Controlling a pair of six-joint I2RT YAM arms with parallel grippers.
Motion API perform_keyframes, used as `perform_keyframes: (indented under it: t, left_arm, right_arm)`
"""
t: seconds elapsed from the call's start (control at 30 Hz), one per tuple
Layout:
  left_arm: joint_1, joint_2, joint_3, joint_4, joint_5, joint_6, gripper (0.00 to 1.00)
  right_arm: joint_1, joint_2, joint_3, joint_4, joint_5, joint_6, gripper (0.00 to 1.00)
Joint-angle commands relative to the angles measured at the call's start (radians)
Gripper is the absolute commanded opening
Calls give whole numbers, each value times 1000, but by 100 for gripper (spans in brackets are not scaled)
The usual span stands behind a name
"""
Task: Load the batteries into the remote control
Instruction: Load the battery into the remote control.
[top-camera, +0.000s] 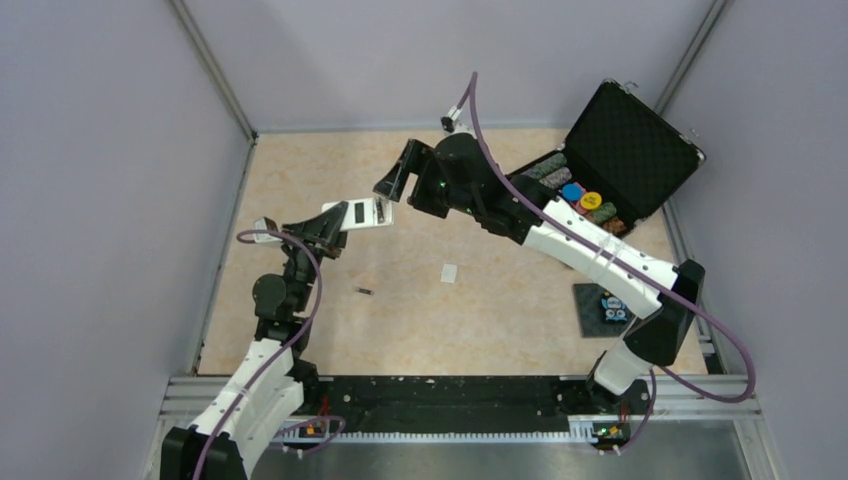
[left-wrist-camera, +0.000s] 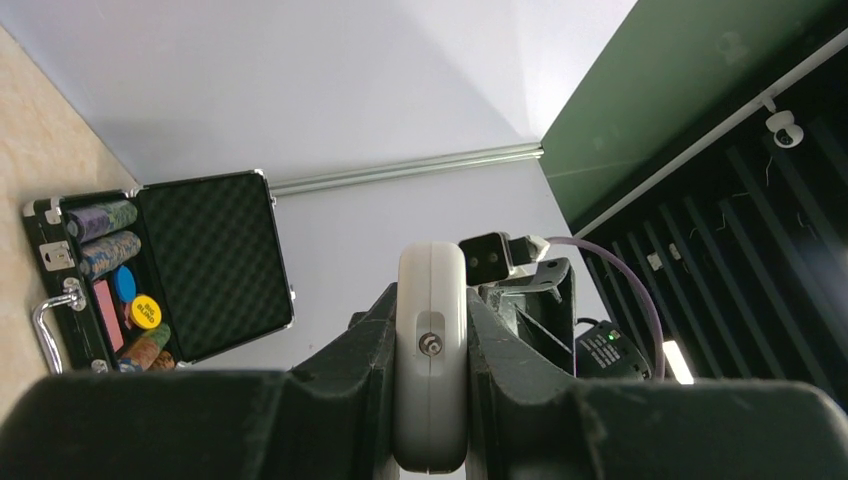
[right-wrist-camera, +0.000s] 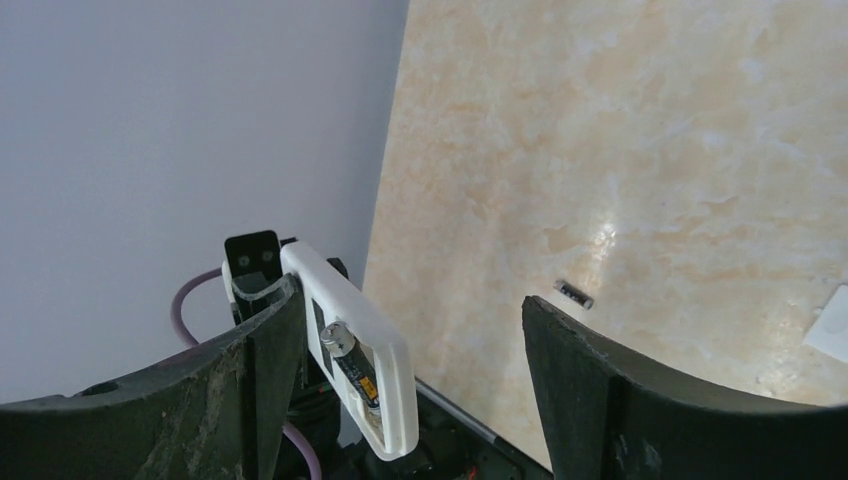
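My left gripper (top-camera: 333, 224) is shut on the white remote control (top-camera: 357, 213) and holds it above the table, edge-on between the fingers in the left wrist view (left-wrist-camera: 431, 290). The right wrist view shows the remote's (right-wrist-camera: 345, 335) open back compartment with one battery (right-wrist-camera: 357, 372) lying in it, its top end raised. My right gripper (top-camera: 386, 187) is open and empty. It straddles the remote's free end, with the remote beside its left finger (right-wrist-camera: 260, 350). The second battery (top-camera: 364, 291) lies on the table and also shows in the right wrist view (right-wrist-camera: 573, 293).
The small white cover piece (top-camera: 449, 272) lies on the table right of the loose battery. An open black case of poker chips (top-camera: 600, 180) stands at the back right. A blue gadget on a black pad (top-camera: 608, 308) sits at the right, near my right arm.
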Motion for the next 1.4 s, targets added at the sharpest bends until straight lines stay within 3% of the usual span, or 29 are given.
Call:
perform_keyframes:
  t: [0.0,0.23,0.67,1.0,1.37]
  left_arm:
    - [-2,-9,-5,72,27,27,0]
    - [-2,-14,-3,73,35,30,0]
    - [-2,-20,-3,66,33,29,0]
    - [-2,-20,-8,71,32,20,0]
    - [-2,3,-13,117,-7,-51,0]
  right_arm:
    - [-20,-49,-29,143,-140,86,79]
    - [-34,-39,-53,174,-184,129,75]
    - [-46,-51,-94,221,-212,169,43]
    - [-56,-52,-122,251,-240,200,34]
    - [-57,-56,-140,282,-255,201,32]
